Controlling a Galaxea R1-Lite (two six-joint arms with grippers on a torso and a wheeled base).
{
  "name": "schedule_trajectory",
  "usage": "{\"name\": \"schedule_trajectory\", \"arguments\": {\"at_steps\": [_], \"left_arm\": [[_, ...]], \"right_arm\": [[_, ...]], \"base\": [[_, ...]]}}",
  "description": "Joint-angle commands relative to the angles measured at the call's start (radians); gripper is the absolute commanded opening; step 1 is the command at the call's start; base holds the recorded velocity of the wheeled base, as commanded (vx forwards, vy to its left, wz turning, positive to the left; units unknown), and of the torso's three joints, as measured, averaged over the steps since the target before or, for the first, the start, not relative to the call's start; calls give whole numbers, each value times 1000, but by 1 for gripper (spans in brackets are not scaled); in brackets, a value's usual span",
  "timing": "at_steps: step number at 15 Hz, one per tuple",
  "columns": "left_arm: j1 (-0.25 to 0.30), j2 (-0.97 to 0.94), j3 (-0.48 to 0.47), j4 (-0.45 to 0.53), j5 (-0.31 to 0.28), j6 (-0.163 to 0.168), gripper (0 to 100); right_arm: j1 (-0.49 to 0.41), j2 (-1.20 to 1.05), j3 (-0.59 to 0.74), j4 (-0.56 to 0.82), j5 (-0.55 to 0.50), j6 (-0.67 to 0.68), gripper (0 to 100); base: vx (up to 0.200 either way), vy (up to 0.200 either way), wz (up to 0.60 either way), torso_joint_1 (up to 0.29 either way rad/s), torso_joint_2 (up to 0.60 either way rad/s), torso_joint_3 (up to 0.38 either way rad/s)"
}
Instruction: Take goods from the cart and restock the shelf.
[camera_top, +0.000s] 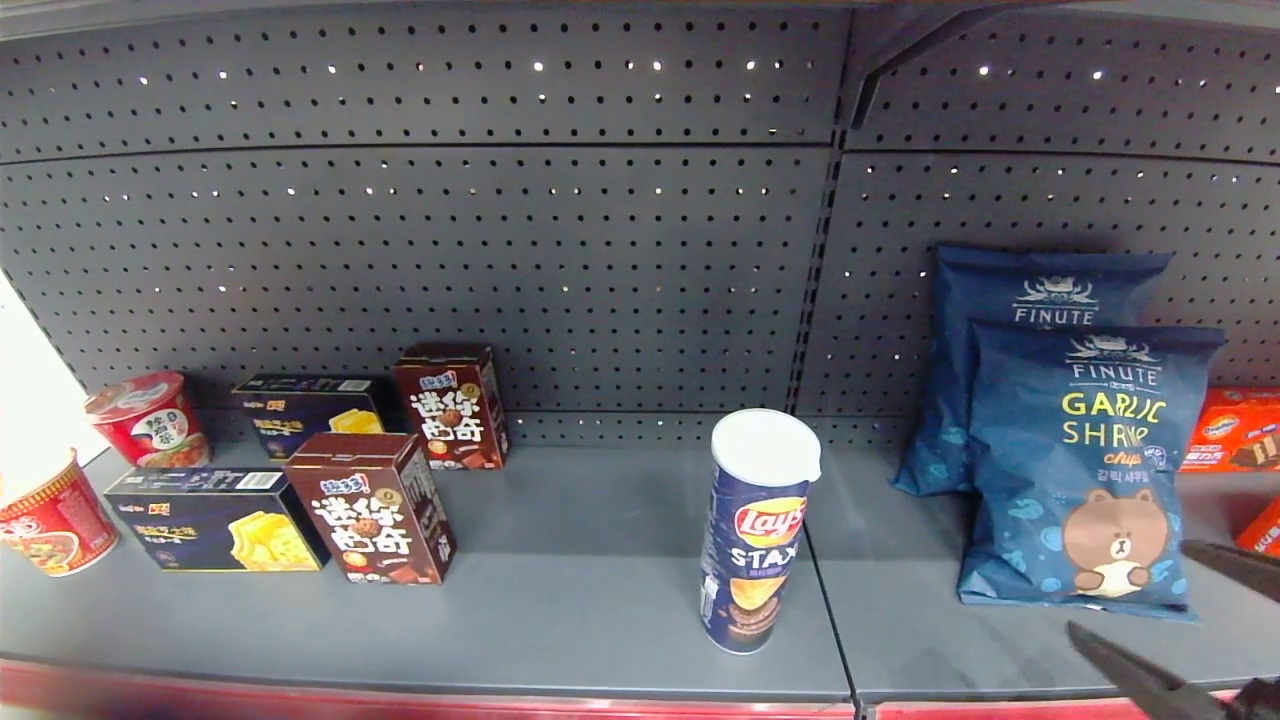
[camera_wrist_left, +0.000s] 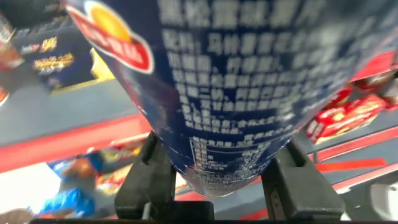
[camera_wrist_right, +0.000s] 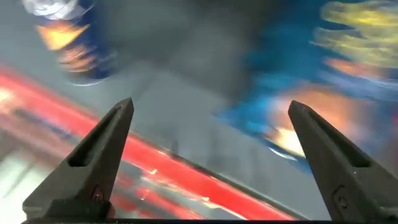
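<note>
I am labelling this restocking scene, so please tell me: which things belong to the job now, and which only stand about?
Job in hand:
- held chips can, clamped in the left gripper
- right gripper, open
- shelf
- standing chips can, probably already restocked

Only standing about:
- blue snack bags
- brown boxes
- dark blue boxes
- red noodle cups
- orange boxes
</note>
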Motion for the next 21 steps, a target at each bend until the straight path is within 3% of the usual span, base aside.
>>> {"name": "schedule_trajectory", "arguments": {"at_steps": [1,4,6,8,10,12,14,15,17,21], "left_arm": [[-108,66,-11,-74,-2,-45,0],[-199,289,-120,-204,-6,-177,0],[-248,419,-157,-247,-5,-194,0],[-291,528,-159,-335,-6,-186,0],[-306,672,-166,-493,-17,-183,0],[-300,764,-169,-598,-85,-171,0],[-300,805,-172,-617,-100,-147,0],[-306,859,-189,-618,-105,-94,0],[-303,965,-221,-631,-128,-36,0],[-295,1160,-341,-717,-137,-13,0]], "right_arm": [[-59,-192,-40,105,-61,4,100],[-281,-213,-37,123,-64,70,100],[-444,-322,-30,224,-59,74,100],[-469,-466,-11,321,-52,73,100],[-478,-612,46,338,-50,70,100],[-450,-755,144,338,19,51,100],[-449,-769,182,309,27,50,100],[-449,-767,201,267,65,35,100],[-449,-767,285,231,109,19,100],[-449,-767,346,189,194,-21,100]], "base": [[0,0,0,0,0,0],[0,0,0,0,0,0],[0,0,0,0,0,0],[0,0,0,0,0,0],[0,0,0,0,0,0],[0,0,0,0,0,0],[0,0,0,0,0,0],[0,0,0,0,0,0],[0,0,0,0,0,0],[0,0,0,0,0,0]]}}
